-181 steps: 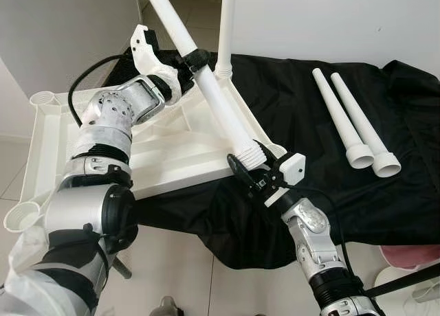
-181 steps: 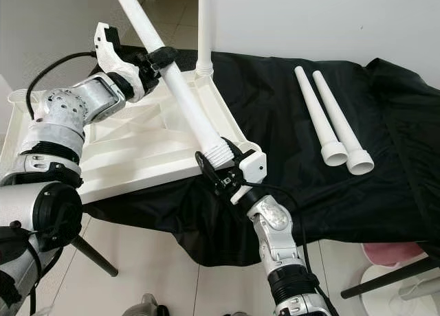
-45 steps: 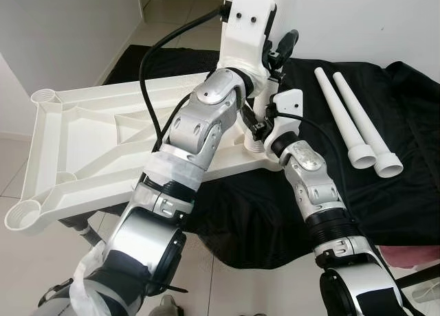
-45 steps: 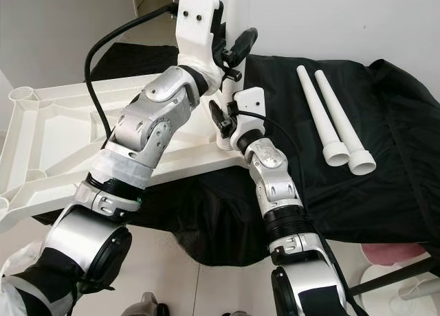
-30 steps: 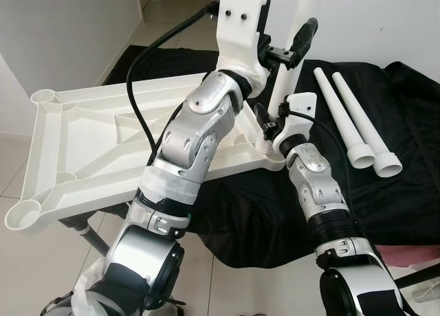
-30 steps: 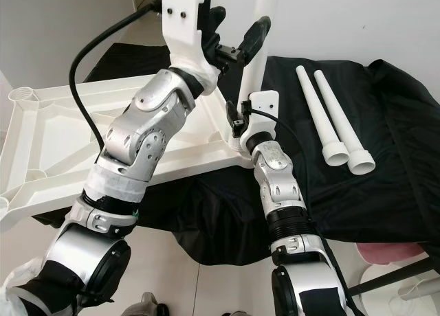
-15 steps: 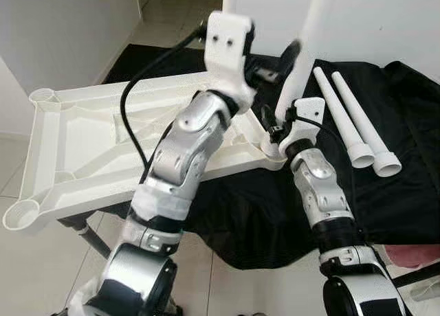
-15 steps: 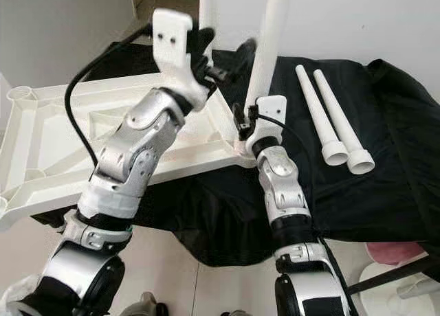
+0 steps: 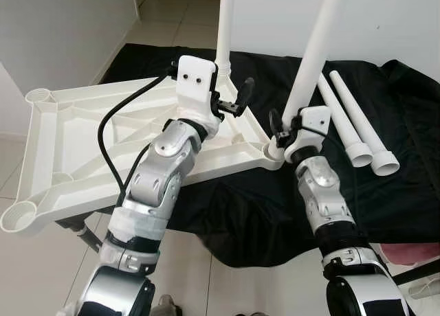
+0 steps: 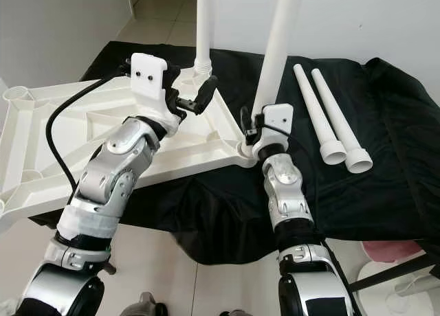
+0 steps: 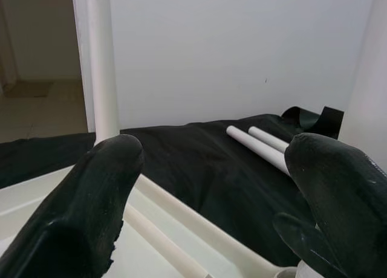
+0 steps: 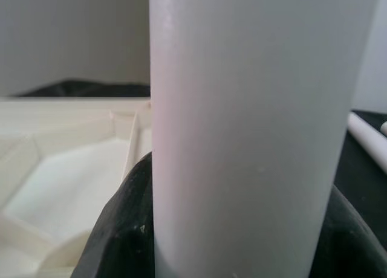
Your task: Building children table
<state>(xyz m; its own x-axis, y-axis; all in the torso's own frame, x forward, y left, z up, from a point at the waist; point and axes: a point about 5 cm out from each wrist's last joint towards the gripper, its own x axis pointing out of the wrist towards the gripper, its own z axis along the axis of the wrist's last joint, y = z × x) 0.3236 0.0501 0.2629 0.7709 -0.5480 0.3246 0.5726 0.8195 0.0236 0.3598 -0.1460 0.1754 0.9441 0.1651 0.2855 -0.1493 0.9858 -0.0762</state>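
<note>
The white children's tabletop (image 9: pixel 82 148) lies upside down, partly on a black cloth. One white leg (image 9: pixel 225 27) stands upright in its far corner socket. A second leg (image 9: pixel 313 55) stands, leaning slightly, in the near right corner socket. My right gripper (image 9: pixel 284 128) is shut on this leg just above its base; in the right wrist view the leg (image 12: pixel 248 127) sits between the black fingers (image 12: pixel 121 235). My left gripper (image 9: pixel 232 99) hovers open over the tabletop between the two legs, holding nothing. Two loose legs (image 9: pixel 347 120) lie on the cloth to the right.
The black cloth (image 9: pixel 405 185) covers the surface under the right half of the tabletop. The tabletop's left end overhangs tiled floor (image 9: pixel 48 275), with a dark stand leg (image 9: pixel 82 235) beneath. A pink object (image 9: pixel 412 255) sits at the lower right. A white wall is behind.
The leg, earlier tilted and held by both grippers, now stands in the near right socket. My left gripper has let go, dropped lower and pulled back toward the left. The right gripper still holds the base.
</note>
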